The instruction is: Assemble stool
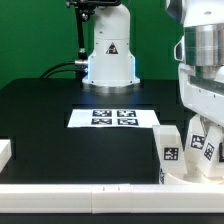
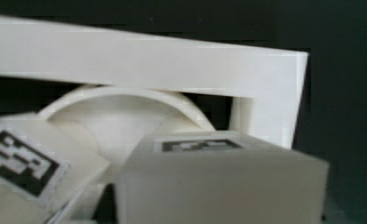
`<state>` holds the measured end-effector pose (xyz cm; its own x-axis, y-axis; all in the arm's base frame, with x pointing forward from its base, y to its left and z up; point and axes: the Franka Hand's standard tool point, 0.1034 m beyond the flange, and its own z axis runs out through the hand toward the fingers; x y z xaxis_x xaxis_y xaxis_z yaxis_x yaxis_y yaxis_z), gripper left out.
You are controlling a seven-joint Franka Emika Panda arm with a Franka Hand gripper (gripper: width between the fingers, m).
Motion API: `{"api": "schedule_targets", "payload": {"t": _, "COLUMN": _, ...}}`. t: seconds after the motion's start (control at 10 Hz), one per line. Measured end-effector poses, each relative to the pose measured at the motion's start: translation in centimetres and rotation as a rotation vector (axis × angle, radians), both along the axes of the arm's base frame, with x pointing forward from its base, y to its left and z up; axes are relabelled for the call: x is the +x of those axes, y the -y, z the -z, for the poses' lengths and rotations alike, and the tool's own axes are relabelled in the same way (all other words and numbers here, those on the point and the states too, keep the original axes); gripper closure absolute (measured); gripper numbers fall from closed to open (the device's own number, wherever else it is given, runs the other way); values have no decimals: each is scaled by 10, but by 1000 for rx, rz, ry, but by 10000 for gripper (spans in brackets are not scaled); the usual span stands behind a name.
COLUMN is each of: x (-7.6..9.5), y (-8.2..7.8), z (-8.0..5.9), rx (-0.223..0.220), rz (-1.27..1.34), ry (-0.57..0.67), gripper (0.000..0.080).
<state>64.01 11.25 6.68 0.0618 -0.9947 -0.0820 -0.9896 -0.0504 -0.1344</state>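
Observation:
At the exterior view's right, my gripper (image 1: pixel 203 124) comes down from the white hand and is shut on a white stool leg (image 1: pixel 205 142), which is tilted and shows black-and-white tags. A second tagged leg (image 1: pixel 170 152) stands upright just to its left. Both are over the white seat disc (image 1: pixel 188 172) by the front edge. In the wrist view the held leg (image 2: pixel 224 185) fills the foreground and hides my fingers. The round seat (image 2: pixel 118 108) lies behind it, and the other leg (image 2: pixel 29 160) is beside it.
The marker board (image 1: pixel 113 117) lies flat at the middle of the black table. The robot base (image 1: pixel 108 50) stands behind it. A white rail (image 1: pixel 90 190) runs along the front edge, with a white block (image 1: pixel 5 153) at the left. A white bracket wall (image 2: pixel 162 55) stands just beyond the seat.

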Motion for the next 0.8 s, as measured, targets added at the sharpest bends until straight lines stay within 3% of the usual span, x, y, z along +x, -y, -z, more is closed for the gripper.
{"api": "schedule_targets", "payload": {"t": 0.1, "x": 1, "y": -2, "z": 1, "rx": 49, "rz": 204, "ry": 9, "gripper": 465}}
{"api": "schedule_targets", "payload": {"t": 0.3, "x": 2, "y": -8, "z": 1, "rx": 98, "rz": 395, "ry": 35, "gripper": 465}}
{"api": "schedule_targets", "payload": {"t": 0.5, "x": 1, "y": -8, "z": 2, "rx": 93, "rz": 364, "ry": 35, "gripper": 465}}
{"api": "schedule_targets", "payload": {"t": 0.7, "x": 0, "y": -12, "z": -6, "rx": 86, "rz": 254, "ry": 29, "gripper": 231}}
{"api": "schedule_targets", "payload": {"t": 0.8, "x": 2, "y": -14, "z": -17, "rx": 80, "rz": 162, "ry": 48, "gripper": 175}}
